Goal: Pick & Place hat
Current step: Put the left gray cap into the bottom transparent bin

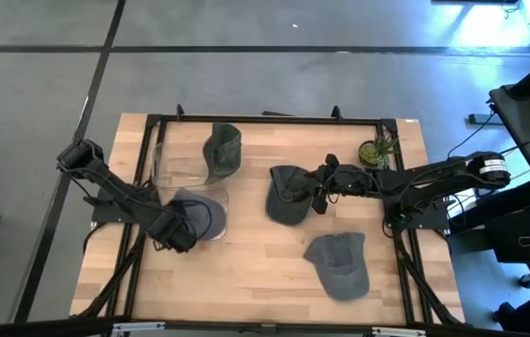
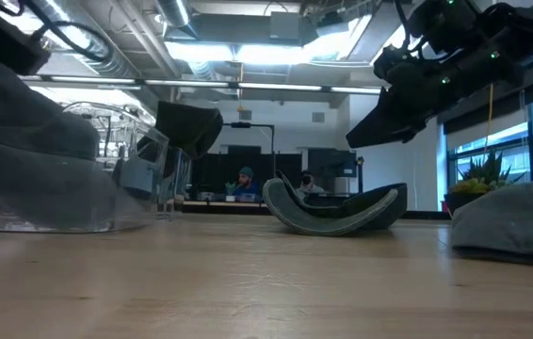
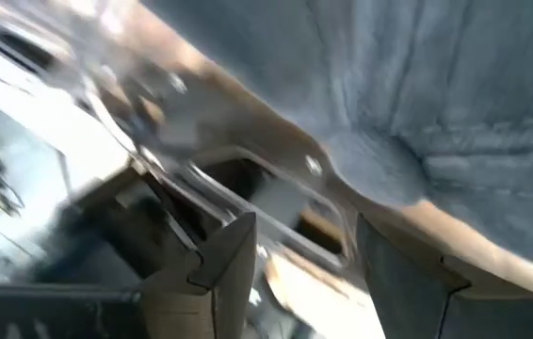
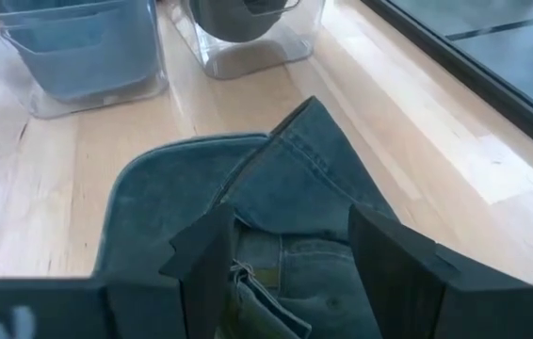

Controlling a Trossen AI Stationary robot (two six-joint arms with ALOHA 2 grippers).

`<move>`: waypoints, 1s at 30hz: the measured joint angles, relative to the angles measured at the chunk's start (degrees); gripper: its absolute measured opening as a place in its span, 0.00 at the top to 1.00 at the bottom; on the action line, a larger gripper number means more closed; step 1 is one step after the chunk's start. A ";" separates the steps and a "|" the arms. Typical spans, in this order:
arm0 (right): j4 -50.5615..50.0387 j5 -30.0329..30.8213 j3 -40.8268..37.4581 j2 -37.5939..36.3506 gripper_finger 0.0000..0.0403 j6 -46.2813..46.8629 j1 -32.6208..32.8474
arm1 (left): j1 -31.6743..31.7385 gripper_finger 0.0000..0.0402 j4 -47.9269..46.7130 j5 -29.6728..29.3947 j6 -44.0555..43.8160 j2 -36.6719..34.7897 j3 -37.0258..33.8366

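A dark denim hat (image 1: 286,198) lies crown-down on the table's middle, seen in the low view (image 2: 342,209) with its brim curling up. My right gripper (image 1: 319,193) hovers open just above its back part (image 4: 290,215), a finger on either side, clear of it in the low view (image 2: 408,89). A grey hat (image 1: 201,212) sits in a clear bin (image 1: 218,229) at the left. My left gripper (image 1: 179,234) is open at that bin's near rim, with the hat's crown (image 3: 455,104) just beyond the fingers (image 3: 304,226). A third, grey hat (image 1: 338,264) rests flat near the table's near right.
A second clear bin (image 1: 167,164) behind the first holds a dark green hat (image 1: 223,150). A small potted plant (image 1: 377,150) stands at the far right corner. A black frame (image 1: 265,120) runs around the table. Bare wood lies along the near edge.
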 joint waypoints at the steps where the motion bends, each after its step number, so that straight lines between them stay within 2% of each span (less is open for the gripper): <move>1: -0.03 0.00 0.01 0.00 0.48 0.13 -0.01 | -0.04 0.56 0.09 -1.88 0.00 0.00 0.00; 8: -0.02 0.00 0.01 0.00 0.48 0.25 0.00 | -0.05 0.57 1.14 -10.67 0.64 0.00 0.74; 15: 1.82 -0.02 0.03 0.00 0.48 0.29 0.02 | -0.02 0.57 1.72 -28.03 2.80 0.00 7.44; 19: 1.93 -0.02 0.03 -0.02 0.48 0.30 0.02 | 1.52 0.57 2.30 -33.71 5.91 0.00 8.59; 23: 1.92 -0.02 0.03 -0.02 0.48 0.30 -0.01 | 5.03 0.57 7.91 -39.70 9.24 0.00 8.59; 30: 1.90 -0.04 0.03 -0.02 0.48 0.19 0.00 | 11.86 0.57 24.50 -40.97 26.47 0.00 8.59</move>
